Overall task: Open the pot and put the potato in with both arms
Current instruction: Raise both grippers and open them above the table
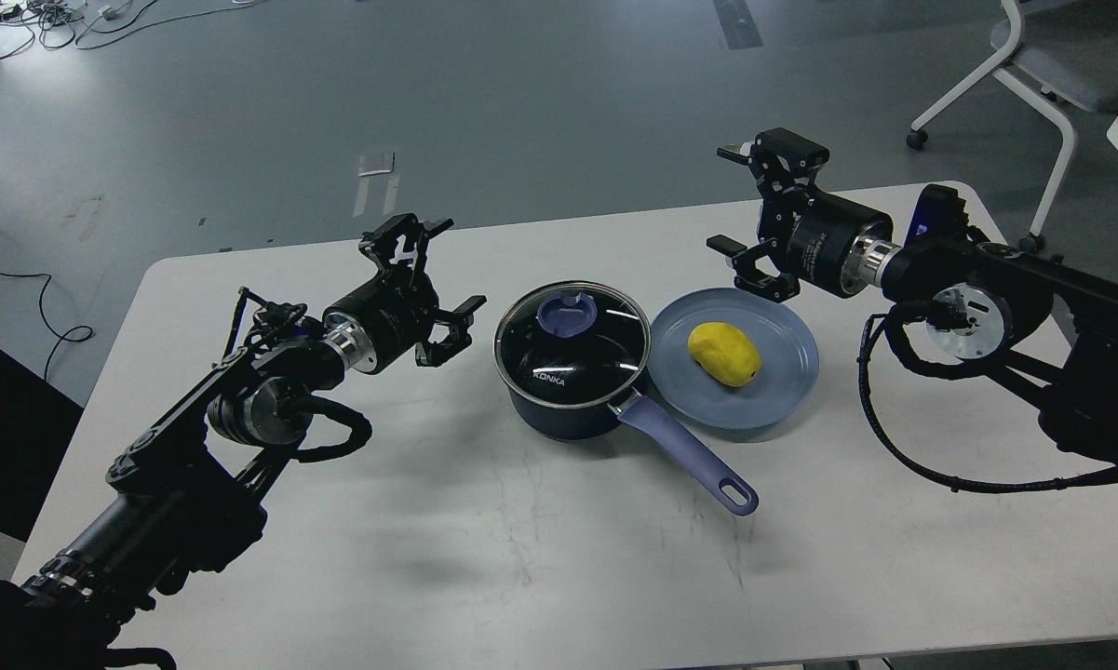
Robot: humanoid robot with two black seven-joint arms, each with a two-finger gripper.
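The dark navy pot point(568, 414) stands mid-table with its glass lid point(572, 346) on, blue knob on top, and its lavender handle point(689, 453) pointing toward the front right. Just right of it, a yellow potato point(724, 355) lies on a flat blue plate point(791, 372). My left gripper point(445, 270) hovers open to the left of the pot, its fingers spread wide and empty. My right gripper point(728, 197) hangs open above the table behind the plate, also empty.
The white table point(521, 558) has bare surface in front of the pot and plate. A white chair point(1043, 65) stands on the grey floor past the table's far right corner. Cables lie on the floor at the far left.
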